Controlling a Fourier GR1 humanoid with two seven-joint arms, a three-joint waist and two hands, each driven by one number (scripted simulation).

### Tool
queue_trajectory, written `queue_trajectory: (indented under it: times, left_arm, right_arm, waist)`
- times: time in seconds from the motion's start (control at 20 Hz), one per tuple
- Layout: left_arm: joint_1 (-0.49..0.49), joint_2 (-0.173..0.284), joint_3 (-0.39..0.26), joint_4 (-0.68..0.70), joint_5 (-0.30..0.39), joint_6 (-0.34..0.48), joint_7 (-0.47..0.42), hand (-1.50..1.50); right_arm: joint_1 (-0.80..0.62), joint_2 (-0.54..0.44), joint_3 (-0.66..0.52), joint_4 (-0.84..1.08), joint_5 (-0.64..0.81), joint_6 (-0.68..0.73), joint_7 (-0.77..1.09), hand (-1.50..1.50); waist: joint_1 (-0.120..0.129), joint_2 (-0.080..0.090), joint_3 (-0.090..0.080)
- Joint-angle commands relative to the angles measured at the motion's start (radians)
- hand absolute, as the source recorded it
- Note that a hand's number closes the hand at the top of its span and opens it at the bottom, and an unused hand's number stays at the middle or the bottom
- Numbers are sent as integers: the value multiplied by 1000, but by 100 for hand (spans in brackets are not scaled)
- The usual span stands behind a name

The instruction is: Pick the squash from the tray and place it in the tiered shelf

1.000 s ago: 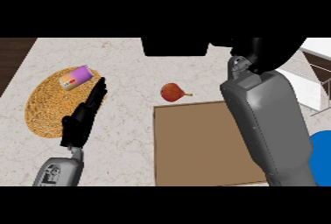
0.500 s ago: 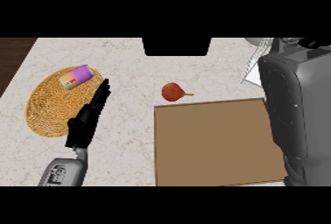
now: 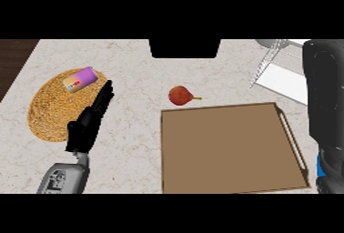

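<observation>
Presently recorded: brown tray (image 3: 228,150) at the counter's near right edge; squash not seen. Left hand (image 3: 91,120) lay flat, fingers straight, holding nothing, beside woven mat (image 3: 53,109). Right hand's fingers could not be told. White shelf (image 3: 282,77) at far right corner.

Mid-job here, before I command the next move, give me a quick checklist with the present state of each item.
1. Squash located: cannot tell; none shows anywhere in the head view.
2. Tray emptied: ok; only its bare brown floor shows.
3. Right hand in view: not ok; only the right forearm shows, so any hold on the squash is hidden.
4. Shelf reachable: cannot tell; just a white wire corner shows beside the forearm.
5. Left hand out of the way: ok; open, fingers straight, beside the woven mat.
6. Red fruit off the tray: ok; it lies behind the tray.
</observation>
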Motion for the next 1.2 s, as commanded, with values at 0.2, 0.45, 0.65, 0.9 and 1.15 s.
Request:
queue_trajectory:
  times: [0.2,0.45,0.65,0.9,1.15]
  left_arm:
    - [-8,6,18,9,8,-17,2,0]
    - [-9,-18,-14,-23,-22,5,38,0]
    - [7,-7,-10,15,-23,-13,-21,0]
    - [63,-25,-28,-49,-27,1,-12,0]
    - [4,-4,13,-33,-7,-14,23,0]
  right_arm:
    - [16,-99,-50,143,1,-82,-56,150]
    - [15,-110,-25,337,8,-264,-171,150]
    - [-46,-191,-119,505,-10,-360,-177,150]
    - [24,-150,-187,369,-231,-585,-317,150]
    - [30,-183,-208,490,-304,-667,-406,150]
  waist:
    - [1,2,0]
    - [13,6,1]
    - [20,11,0]
    - [13,6,2]
    - [6,4,1]
